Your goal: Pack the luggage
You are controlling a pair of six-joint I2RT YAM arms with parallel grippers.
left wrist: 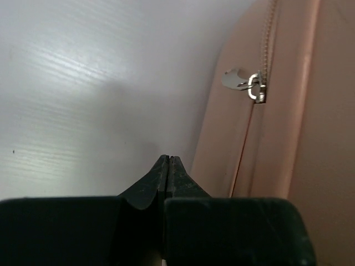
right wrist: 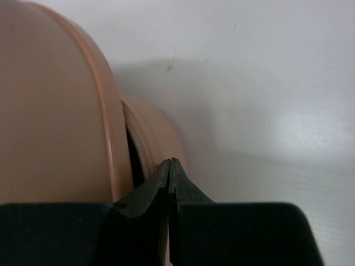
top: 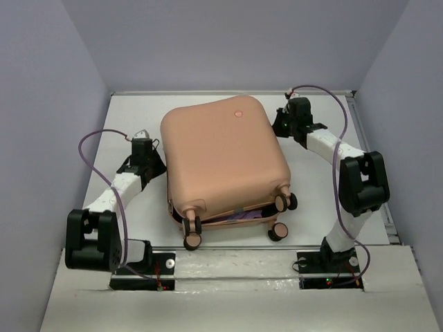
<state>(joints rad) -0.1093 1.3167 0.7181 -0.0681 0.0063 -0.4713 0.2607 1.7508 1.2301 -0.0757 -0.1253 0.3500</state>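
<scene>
The peach-pink luggage (top: 223, 162) lies flat in the middle of the table, lid down but gaping at the near wheel end, where purple cloth (top: 242, 216) shows in the gap. My left gripper (top: 154, 162) is shut and empty beside its left side; the left wrist view shows the shell (left wrist: 288, 122) and a silver zipper pull (left wrist: 244, 82) just beyond the fingertips (left wrist: 169, 159). My right gripper (top: 280, 124) is shut and empty at the far right corner; the right wrist view shows the shell (right wrist: 50, 111) and a dark gap between the halves.
Four pink-and-black caster wheels (top: 285, 202) stick out toward the arm bases. Grey walls enclose the white table (top: 124, 117) on three sides. A metal rail (top: 377, 173) runs along the right edge.
</scene>
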